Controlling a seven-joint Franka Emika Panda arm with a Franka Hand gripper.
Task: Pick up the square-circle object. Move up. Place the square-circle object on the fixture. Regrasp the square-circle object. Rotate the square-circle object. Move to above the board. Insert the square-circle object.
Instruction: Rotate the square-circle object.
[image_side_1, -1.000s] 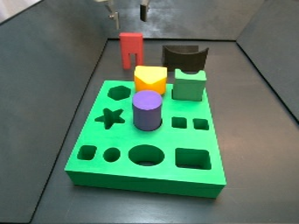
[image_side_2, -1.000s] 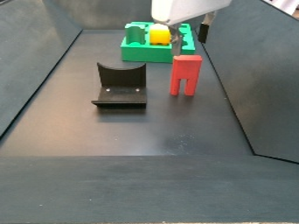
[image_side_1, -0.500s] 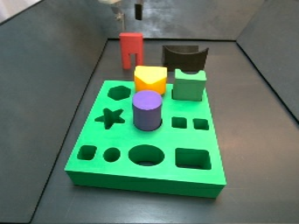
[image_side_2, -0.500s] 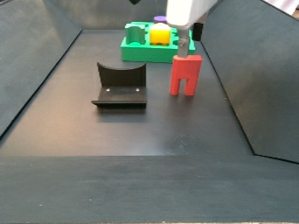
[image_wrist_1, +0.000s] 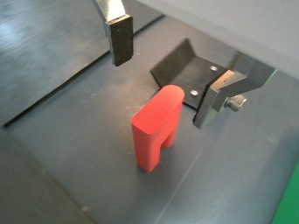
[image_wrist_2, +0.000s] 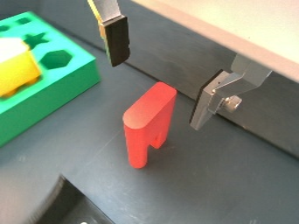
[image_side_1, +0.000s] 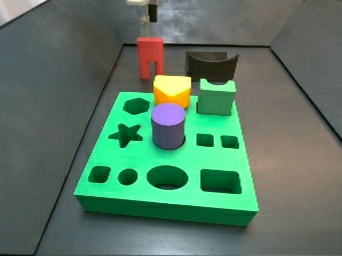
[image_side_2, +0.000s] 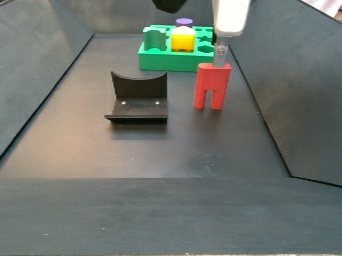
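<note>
The square-circle object is a red oblong block standing upright on the dark floor, behind the board. Both wrist views show it from above. My gripper hangs open above it, one finger on each side and clear of it. In a side view the gripper is at the upper edge, straight over the block. The black fixture stands on the floor beside the block, with nothing on it.
On the green board stand a yellow-orange block, a green cube and a purple cylinder. Sloping dark walls close in the floor on both sides.
The gripper has turned in place above the red block, so its fingers now line up over it. The block and the other pieces have not moved.
</note>
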